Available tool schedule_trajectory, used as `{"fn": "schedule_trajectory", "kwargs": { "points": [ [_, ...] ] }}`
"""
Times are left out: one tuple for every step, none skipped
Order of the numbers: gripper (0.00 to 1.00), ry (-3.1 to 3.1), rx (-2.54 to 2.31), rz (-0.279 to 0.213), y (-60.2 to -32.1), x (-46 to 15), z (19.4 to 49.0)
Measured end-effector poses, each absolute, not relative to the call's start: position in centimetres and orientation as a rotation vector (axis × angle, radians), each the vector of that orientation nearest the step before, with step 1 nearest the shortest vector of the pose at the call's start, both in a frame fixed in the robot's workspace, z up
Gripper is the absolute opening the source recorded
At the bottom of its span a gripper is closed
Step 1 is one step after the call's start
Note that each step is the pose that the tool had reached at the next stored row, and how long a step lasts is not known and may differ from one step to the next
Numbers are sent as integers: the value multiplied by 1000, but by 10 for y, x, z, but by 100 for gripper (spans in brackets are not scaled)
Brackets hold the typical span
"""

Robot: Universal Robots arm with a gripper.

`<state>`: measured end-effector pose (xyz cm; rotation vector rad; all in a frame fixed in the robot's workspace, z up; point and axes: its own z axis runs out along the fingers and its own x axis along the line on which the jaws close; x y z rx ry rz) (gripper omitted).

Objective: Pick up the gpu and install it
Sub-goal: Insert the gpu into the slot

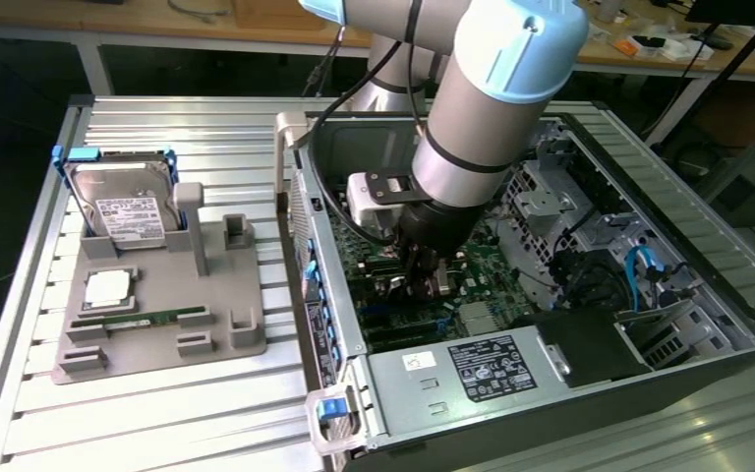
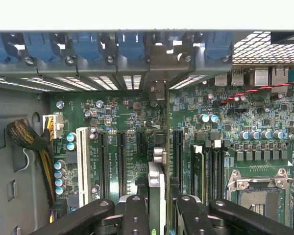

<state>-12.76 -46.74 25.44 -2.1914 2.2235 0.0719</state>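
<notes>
My gripper [image 1: 424, 267] is deep inside the open computer case [image 1: 692, 246], low over the green motherboard [image 1: 483, 251]. In the wrist view my gripper [image 2: 157, 213] is shut on the gpu [image 2: 157, 178], a thin card seen edge-on between the two black fingers [image 2: 136, 215]. The card runs in line with the black expansion slots [image 2: 121, 161], and its far end reaches the metal bracket [image 2: 157, 90] at the rear slot openings. I cannot tell whether its lower edge sits in a slot.
A grey fixture tray [image 1: 220, 339] on the slatted table at the exterior view's left holds a hard drive [image 1: 129, 211], a square chip [image 1: 106, 287] and a green RAM stick [image 1: 142, 318]. Inside the case are the power supply [image 1: 483, 369], a white slot [image 2: 82, 161], a cable bundle [image 2: 27, 137] and the CPU socket [image 2: 259, 193].
</notes>
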Motion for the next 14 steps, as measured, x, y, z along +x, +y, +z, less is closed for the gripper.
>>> {"fn": "schedule_trajectory", "kwargs": {
  "points": [
    [27, 2224, -2192, 73, -467, -128, 254],
    [27, 2224, -2192, 74, -467, -128, 254],
    [27, 2224, -2192, 75, -467, -127, 254],
    [27, 2224, -2192, 77, -467, -127, 254],
    [27, 2225, -2192, 79, -467, -127, 254],
    [27, 2225, -2193, 80, -467, -127, 254],
    [27, 2226, -2193, 82, -467, -127, 254],
    [27, 2226, -2194, 84, -467, -127, 254],
    [27, 2227, -2195, 86, -467, -127, 254],
    [27, 2228, -2196, 88, -467, -127, 254],
    [27, 2229, -2196, 91, -467, -127, 254],
    [27, 2231, -2197, 93, -467, -127, 254],
    [27, 2231, -2198, 94, -467, -127, 254],
    [27, 2231, -2198, 95, -467, -127, 254]
  ]
}}
